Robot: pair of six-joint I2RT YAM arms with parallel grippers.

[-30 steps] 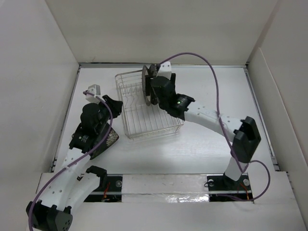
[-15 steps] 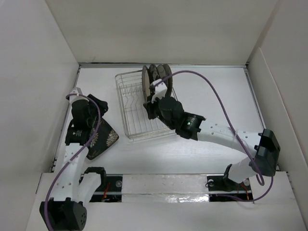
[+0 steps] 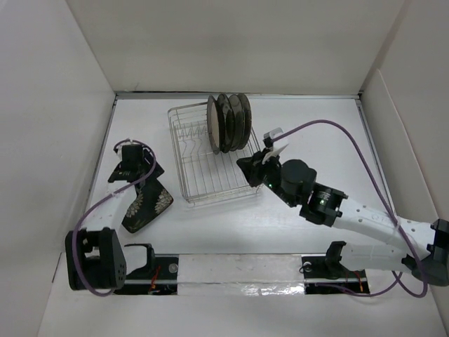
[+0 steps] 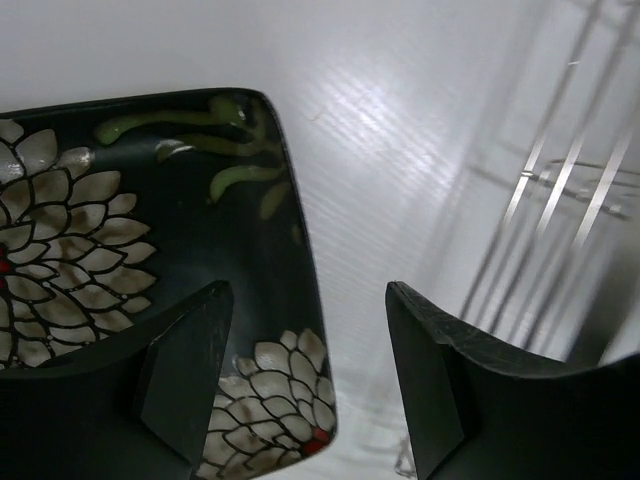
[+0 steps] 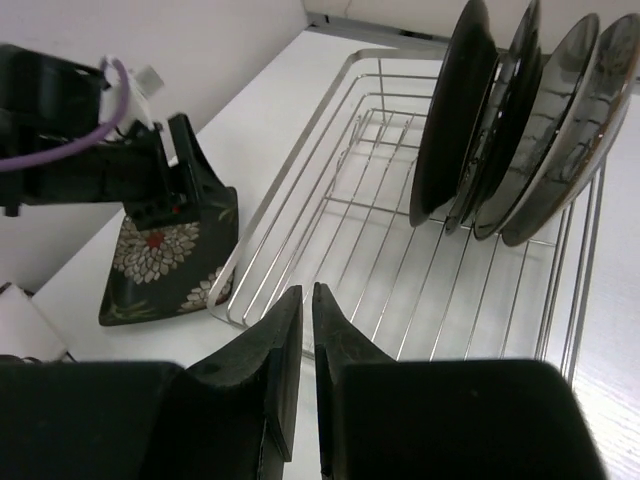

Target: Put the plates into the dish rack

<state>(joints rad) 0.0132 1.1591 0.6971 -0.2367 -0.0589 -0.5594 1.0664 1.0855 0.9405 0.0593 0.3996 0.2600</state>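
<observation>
Plates are in two places. At the left, the square black floral plate (image 3: 149,202) lies on the white table (image 3: 316,133), just beside the near left corner of the dish rack and outside it. The left gripper (image 4: 305,297) hangs over the far corner of this plate with its jaws wide apart. In the left wrist view one finger (image 4: 185,380) is above the flower pattern and the other is above the bare table beside the plate's edge. Nothing is between them, and I cannot tell if they touch the plate.

In the middle stands the dish rack (image 3: 210,179), a silver wire one, with most of its length free. At its far right end four round plates (image 3: 228,123) stand upright on edge, close one behind the other. The leftmost shows a beige face (image 3: 210,123), and the two on the right are dark and shiny.

To the right of the rack, near its near right corner, is the right gripper (image 5: 306,292). Its fingers are pressed almost together, with only a thin slit between them, and they hold nothing. It points toward the rack and is apart from the plates.
</observation>
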